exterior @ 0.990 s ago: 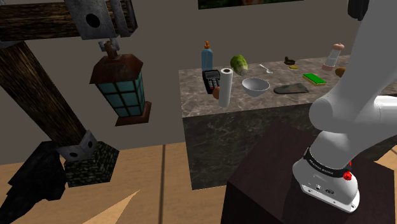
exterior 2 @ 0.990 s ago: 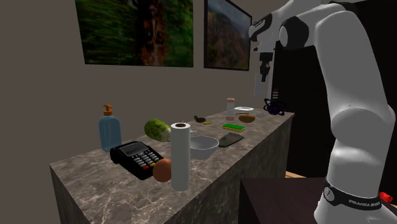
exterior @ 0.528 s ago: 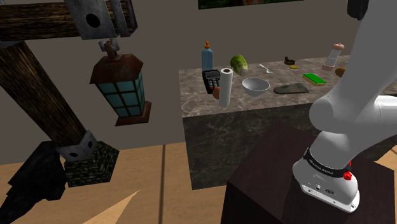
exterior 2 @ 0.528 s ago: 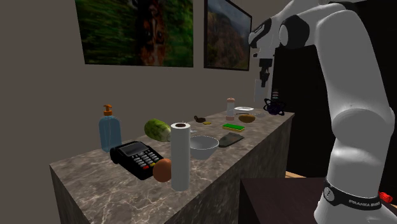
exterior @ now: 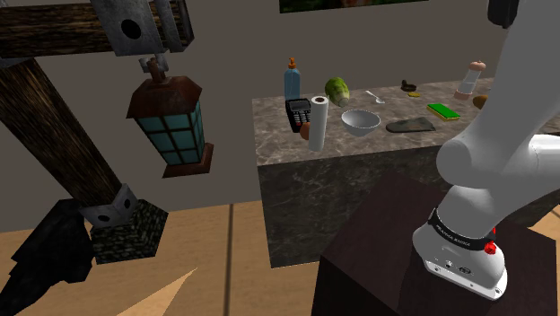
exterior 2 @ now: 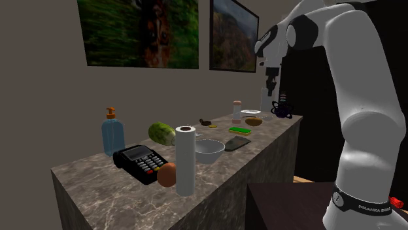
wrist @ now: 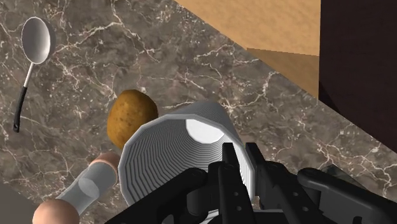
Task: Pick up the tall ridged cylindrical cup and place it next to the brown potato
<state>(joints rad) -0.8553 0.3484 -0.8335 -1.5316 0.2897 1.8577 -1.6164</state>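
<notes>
Marble desk (wrist: 191, 57): surface beneath the work. White arm (exterior 2: 356, 98): reaches over the desk's far end. Ridged white cup (wrist: 165, 159): upright, its wall pinched in the closed black gripper (wrist: 240, 153), just beside the brown potato (wrist: 132, 118). Spoon (wrist: 32, 48): lies on the desk, well apart.

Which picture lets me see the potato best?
The wrist view: the brown potato shows large and close, past the rim of the ridged cup the gripper clasps. The second exterior view shows it small and far off; the shoulder view, a brown speck beside the arm.
</notes>
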